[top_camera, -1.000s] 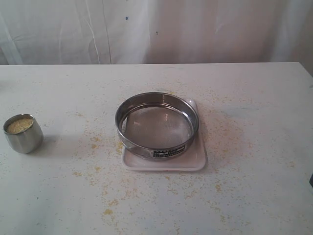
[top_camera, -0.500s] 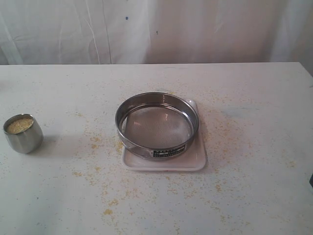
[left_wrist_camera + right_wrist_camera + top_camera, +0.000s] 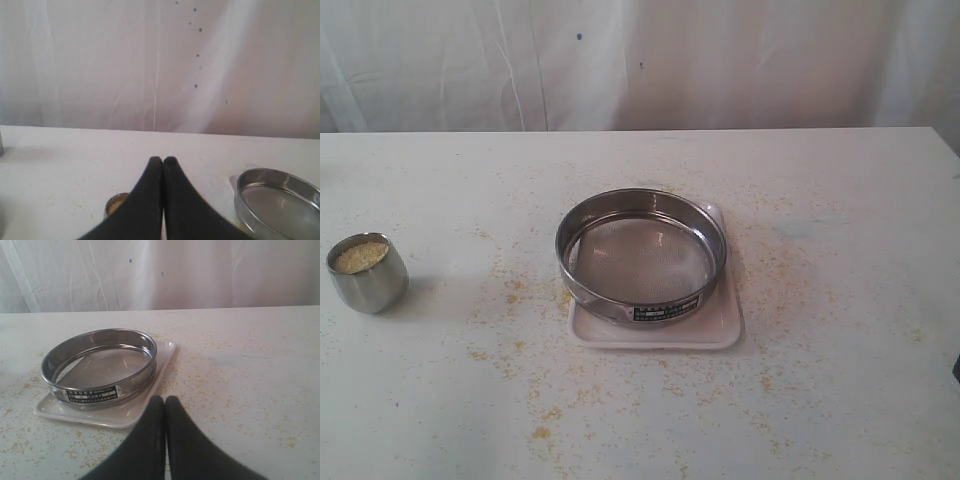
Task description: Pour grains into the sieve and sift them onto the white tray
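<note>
Left gripper and right gripper are clenched, empty; we should grasp the steel cup, left of the sieve, upright.

You have one sieve, one white tray and one steel cup on one surface. The cup holds one heap of grains. The loose specks strewn around are too many to count. You have two end effectors: one left end effector and one right end effector.
</note>
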You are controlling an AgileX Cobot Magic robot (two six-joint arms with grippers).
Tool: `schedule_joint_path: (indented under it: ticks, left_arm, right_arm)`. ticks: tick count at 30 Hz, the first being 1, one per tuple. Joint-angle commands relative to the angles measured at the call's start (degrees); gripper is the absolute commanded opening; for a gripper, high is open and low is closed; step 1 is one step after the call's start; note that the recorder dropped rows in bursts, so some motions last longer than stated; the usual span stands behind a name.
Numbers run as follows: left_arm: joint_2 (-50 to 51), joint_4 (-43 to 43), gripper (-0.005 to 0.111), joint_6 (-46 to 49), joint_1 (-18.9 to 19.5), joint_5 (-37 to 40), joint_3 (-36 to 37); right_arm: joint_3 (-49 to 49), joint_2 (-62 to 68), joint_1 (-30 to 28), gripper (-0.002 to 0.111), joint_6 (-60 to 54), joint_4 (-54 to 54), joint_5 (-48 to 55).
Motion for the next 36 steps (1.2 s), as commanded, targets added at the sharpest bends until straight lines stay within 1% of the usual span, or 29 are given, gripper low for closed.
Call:
schedule_joint_path:
  ticks: [1, 4, 6, 9, 11, 14, 17, 19, 20, 21, 24, 28, 32, 36]
  left_arm:
    - [7.32, -12.74, 0.0, 10.4, 0.12, 3.58, -1.14]
    - [11.25, -21.39, 0.0, 18.87, 0.12, 4.68, 0.24]
    - [12.81, -24.83, 0.0, 23.27, 0.12, 4.83, 2.01]
    - [13.29, -26.63, 0.0, 24.99, 0.12, 4.16, 4.56]
    - [13.04, -26.76, 0.005, 24.68, 0.12, 2.27, 6.43]
    - [13.05, -26.76, 0.024, 24.14, 0.12, -1.05, 9.95]
    - [13.05, -27.1, 0.053, 20.22, 0.0, -4.13, 13.94]
    - [13.05, -27.1, 0.075, 18.25, -0.79, -6.45, 17.13]
    - [13.05, -27.1, 0.082, 18.09, -1.55, -7.51, 18.42]
    - [13.05, -27.2, 0.084, 17.63, -2.48, -9.45, 19.91]
    - [13.05, -26.92, 0.083, 16.95, -5.38, -14.45, 22.85]
    - [13.05, -24.88, 0.081, 16.74, -8.28, -20.67, 22.85]
    - [13.17, -24.01, 0.081, 16.75, -8.71, -22.53, 22.85]
    - [13.96, -24.01, 0.081, 17.02, -8.71, -27.37, 22.85]
  right_arm:
    - [0.4, -0.38, -0.11, 0.0, -0.28, -0.39, 0.15]
    - [0.4, -0.38, -0.11, 0.0, -0.28, -0.39, 0.15]
    - [0.4, -0.38, -0.11, 0.0, -0.28, -0.39, 0.15]
    - [0.4, -0.38, -0.11, 0.0, -0.28, -0.39, 0.15]
    - [0.4, -0.38, -0.11, 0.0, -0.28, -0.39, 0.15]
    - [0.4, -0.38, -0.11, 0.0, -0.28, -0.39, 0.15]
    - [0.4, -0.38, -0.11, 0.0, -0.28, -0.39, 0.15]
    - [0.4, -0.38, -0.11, 0.0, -0.28, -0.39, 0.15]
    - [0.4, -0.38, -0.11, 0.0, -0.28, -0.39, 0.15]
    - [0.4, -0.38, -0.11, 0.0, -0.28, -0.39, 0.15]
    - [0.4, -0.38, -0.11, 0.0, -0.28, -0.39, 0.15]
    - [0.4, -0.38, -0.11, 0.0, -0.28, -0.39, 0.15]
    - [0.4, -0.38, -0.11, 0.0, -0.28, -0.39, 0.15]
    - [0.4, -0.38, -0.11, 0.0, -0.28, -0.39, 0.15]
